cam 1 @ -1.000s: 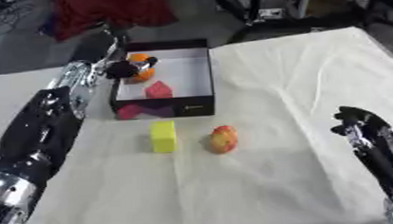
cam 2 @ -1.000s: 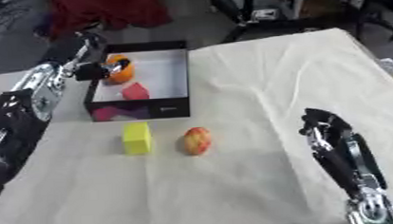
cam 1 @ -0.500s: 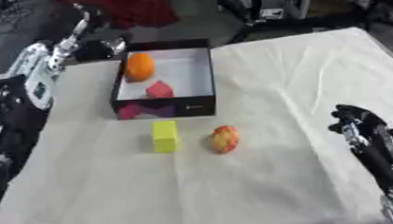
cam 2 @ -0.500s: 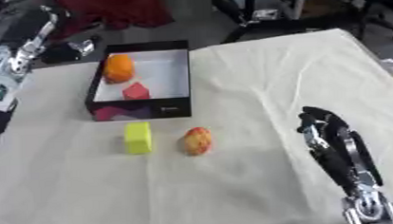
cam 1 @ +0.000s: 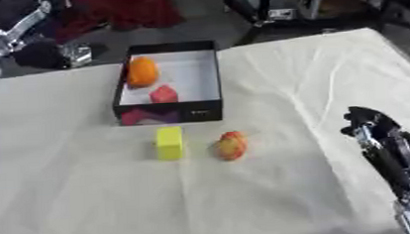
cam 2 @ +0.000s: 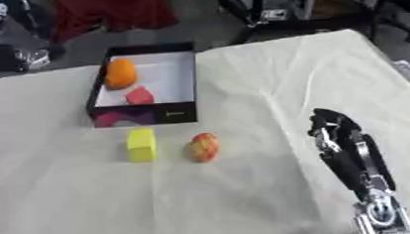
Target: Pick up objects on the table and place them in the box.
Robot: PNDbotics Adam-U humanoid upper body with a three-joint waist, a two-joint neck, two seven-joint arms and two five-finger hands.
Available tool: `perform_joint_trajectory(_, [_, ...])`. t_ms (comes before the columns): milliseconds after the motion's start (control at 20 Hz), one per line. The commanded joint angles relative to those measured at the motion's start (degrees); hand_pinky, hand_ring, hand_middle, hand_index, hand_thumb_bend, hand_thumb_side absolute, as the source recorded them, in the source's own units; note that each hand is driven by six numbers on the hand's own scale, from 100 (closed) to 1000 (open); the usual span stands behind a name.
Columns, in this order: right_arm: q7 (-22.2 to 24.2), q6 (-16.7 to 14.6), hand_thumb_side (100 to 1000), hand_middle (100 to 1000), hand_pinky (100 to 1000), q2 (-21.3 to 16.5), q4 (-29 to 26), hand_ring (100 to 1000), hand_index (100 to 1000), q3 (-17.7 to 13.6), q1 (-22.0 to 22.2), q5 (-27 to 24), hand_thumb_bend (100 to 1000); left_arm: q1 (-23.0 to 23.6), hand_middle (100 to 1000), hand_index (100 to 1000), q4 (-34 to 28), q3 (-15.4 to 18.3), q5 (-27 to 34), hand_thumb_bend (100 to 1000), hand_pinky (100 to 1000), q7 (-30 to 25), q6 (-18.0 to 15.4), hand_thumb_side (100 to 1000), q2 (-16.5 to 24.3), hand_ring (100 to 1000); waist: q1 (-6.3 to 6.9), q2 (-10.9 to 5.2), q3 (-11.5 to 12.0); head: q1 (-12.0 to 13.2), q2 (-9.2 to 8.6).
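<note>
Left robot hand [cam 1: 67, 54] withdrawn from box [cam 1: 209, 79].

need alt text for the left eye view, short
A black box on a cloth-covered table holds an orange and a red block; a yellow block and an apple lie in front of it. The right hand rests at lower right; the left arm shows at the upper left corner.

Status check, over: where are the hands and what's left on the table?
Left hand at upper left. Right hand idle low right. Orange and red piece in box; yellow block, peach-coloured fruit on table. Nothing blocking.
</note>
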Motion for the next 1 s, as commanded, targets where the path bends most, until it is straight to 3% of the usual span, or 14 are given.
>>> perform_joint_trajectory(50, [-0.1,-0.1,689,699,748,-1.3,-0.8,652,803,-0.3,-0.4,0.3,100,-0.5,685,822,-2.4,-4.0,2.1,515,697,-7.4,0.0,768,2.9,613,0.27,-0.47,-0.1,0.0,-0.10])
perform_joint_trajectory(200, [0.1,-0.1,688,699,748,-1.3,-0.8,652,803,-0.1,-0.5,0.3,100,-1.1,756,869,1.0,-8.6,1.3,575,730,-14.3,-1.0,784,0.7,676,0.22,-0.51,-0.3,0.0,-0.10])
perform_joint_trajectory(300, [0.1,-0.1,689,699,748,-1.3,-0.8,652,802,-0.2,-0.4,0.2,100,-1.8,790,891,3.6,-9.8,-0.5,588,757,-16.6,-1.8,782,-1.8,717,0.17,-0.51,-0.3,0.0,-0.10])
perform_joint_trajectory(500, [0.1,-0.1,689,699,748,-1.2,-0.8,652,802,-0.1,-0.5,0.2,100,-3.0,844,922,7.7,-10.6,-7.4,601,797,-15.8,-3.8,768,-6.5,776,0.08,-0.51,-0.4,-0.1,-0.10])
perform_joint_trajectory(1000, [0.1,-0.2,691,698,748,-0.9,-0.7,652,801,-0.2,-0.7,0.1,100,-3.0,838,919,18.6,-8.8,-16.9,572,789,-12.2,-7.3,697,-14.0,766,-0.10,-0.39,-0.7,-0.2,-0.10])
